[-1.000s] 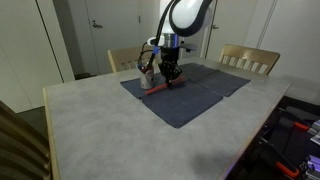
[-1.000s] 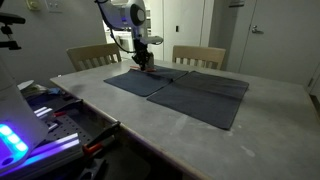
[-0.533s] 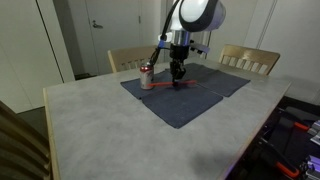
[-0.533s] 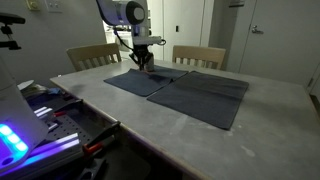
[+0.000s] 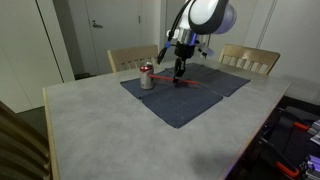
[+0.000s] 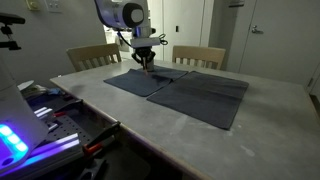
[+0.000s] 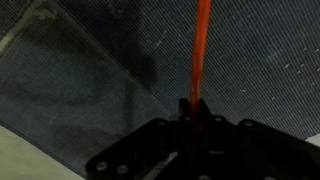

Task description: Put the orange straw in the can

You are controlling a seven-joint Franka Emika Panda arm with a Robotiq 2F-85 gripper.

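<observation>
There is one pincer [image 5: 179, 69], one orange straw [image 5: 188, 86], one can [image 5: 147, 76] and three wooden chairs, one [image 5: 130, 58] behind the can's end of the tabletop [image 5: 100, 130], one [image 5: 250, 60] further along the same far edge and one at the left edge of an exterior view. A dark cloth [image 5: 185, 105] lies on the pale tabletop. Creases or seams run across it, and it is more than one piece, laid side by side.

The pincer is closed tight on the straw. In the wrist view the straw [image 7: 200, 50] runs straight out from between the closed fingers of the pincer [image 7: 190, 108], over the woven cloth [image 7: 80, 90], as far as the top edge of the picture. A pale corner of the tabletop [image 7: 15, 160] shows at the lower left. That view shows neither the can nor the chairs.

In an exterior view the can stands upright on the cloth near its left corner. The pincer hangs beside it and clear of it. The straw shows as a thin red line low over the cloth from close beside the can to just past the pincer. Whether its far end rests on the cloth cannot be told.

In an exterior view the pincer [image 6: 147, 62] hangs over the far part of the cloth [image 6: 190, 92], with two chairs [image 6: 92, 55] [image 6: 198, 55] behind. There the straw is too thin to make out, and I cannot pick out the can.
</observation>
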